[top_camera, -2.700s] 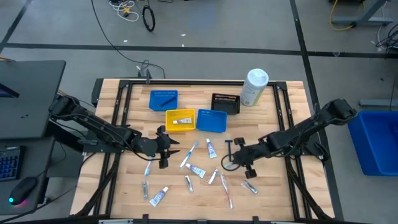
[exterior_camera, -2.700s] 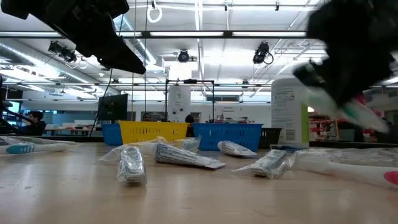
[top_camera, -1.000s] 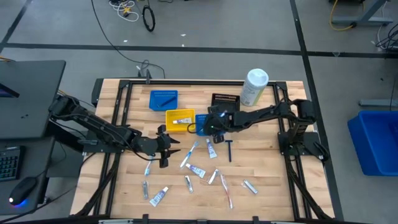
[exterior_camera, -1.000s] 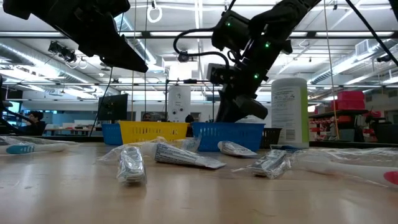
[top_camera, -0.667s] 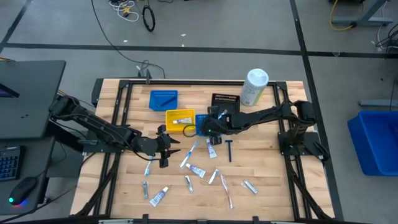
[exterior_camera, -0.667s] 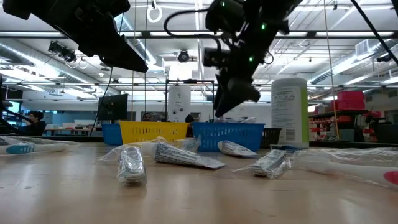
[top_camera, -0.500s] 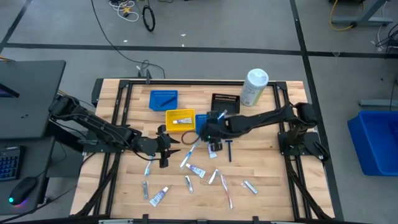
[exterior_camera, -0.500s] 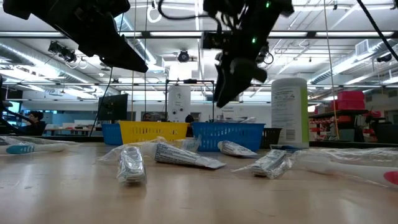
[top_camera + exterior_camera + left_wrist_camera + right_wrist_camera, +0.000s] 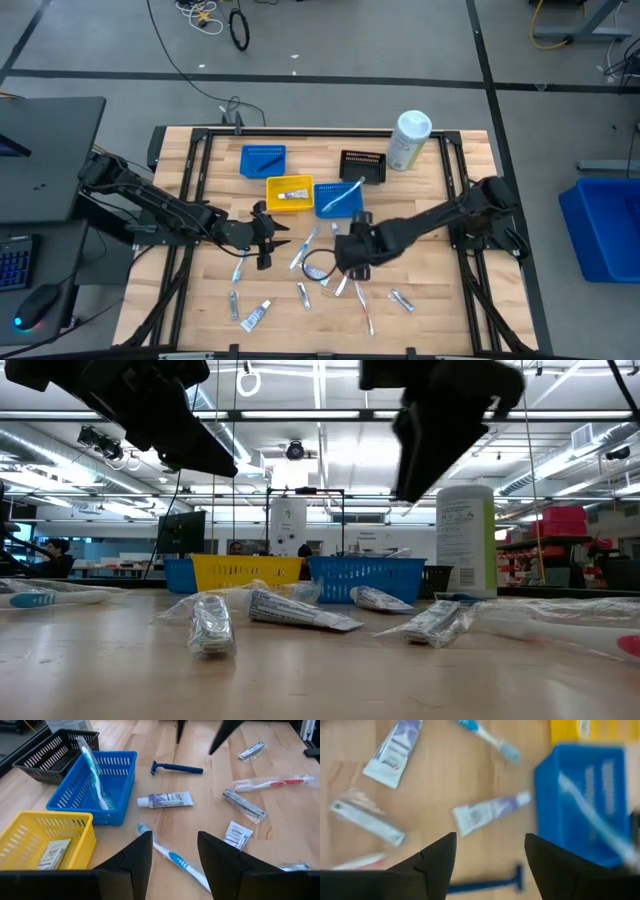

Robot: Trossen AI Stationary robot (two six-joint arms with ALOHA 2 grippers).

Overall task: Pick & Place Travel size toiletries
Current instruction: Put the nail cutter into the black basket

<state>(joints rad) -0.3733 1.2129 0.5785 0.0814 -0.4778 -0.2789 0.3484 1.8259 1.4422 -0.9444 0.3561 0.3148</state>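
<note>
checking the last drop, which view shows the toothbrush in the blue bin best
The left wrist view: the toothbrush leans, wrapped, in the blue bin. The high view shows it small, the right wrist view blurred, and the low view shows only the bin's front and the toothbrush's end above the rim.

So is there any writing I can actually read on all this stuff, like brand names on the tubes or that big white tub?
No text can be read.
White canister: rows of small print on its label, too small to read.
Mini tube beside the blue bin: a printed label, too blurred to read.
Mini tube in the yellow bin: faint print, unreadable.
Silvery packet: small marks, unreadable.
</note>
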